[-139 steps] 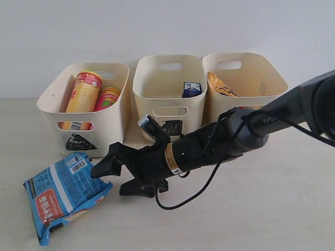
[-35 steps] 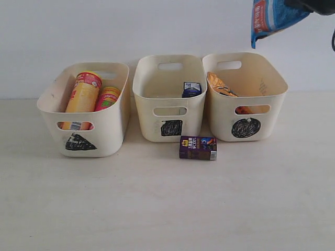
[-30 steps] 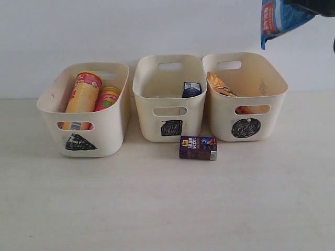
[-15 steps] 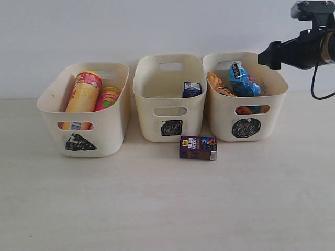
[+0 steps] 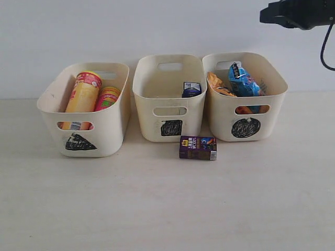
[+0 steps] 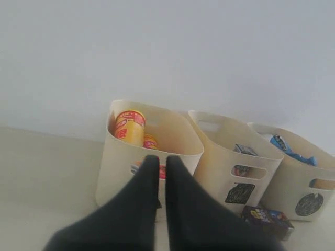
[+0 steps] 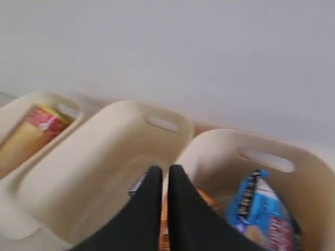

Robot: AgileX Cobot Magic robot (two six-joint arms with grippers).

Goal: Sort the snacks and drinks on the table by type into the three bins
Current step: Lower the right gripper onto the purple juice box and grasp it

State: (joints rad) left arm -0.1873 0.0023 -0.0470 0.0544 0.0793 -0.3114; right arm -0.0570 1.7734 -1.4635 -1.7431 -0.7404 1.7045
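Note:
The blue packet (image 5: 242,81) lies in the circle bin (image 5: 222,117) beside the orange bag (image 5: 219,84). Yellow tube (image 5: 84,94) and pink tube (image 5: 107,98) stand in the triangle bin (image 5: 110,125). The purple and white carton (image 5: 191,89) sits in the square bin (image 5: 146,115). On the table (image 5: 157,204), the dark purple carton (image 5: 198,148) lies in front of the square and circle bins. My right gripper (image 5: 264,15) hangs shut and empty high above the circle bin; its wrist view shows the gripper (image 7: 165,170) in front of the orange bag. My left gripper (image 6: 162,159) is shut, empty, facing the triangle bin (image 6: 118,167).
The three bins stand side by side against a pale wall. A black cable (image 5: 325,49) hangs from the right arm at the top right. The left arm is out of the exterior view.
The right gripper carried the blue packet up over the circle bin and let it drop in. It then shut and rose towards the top right.

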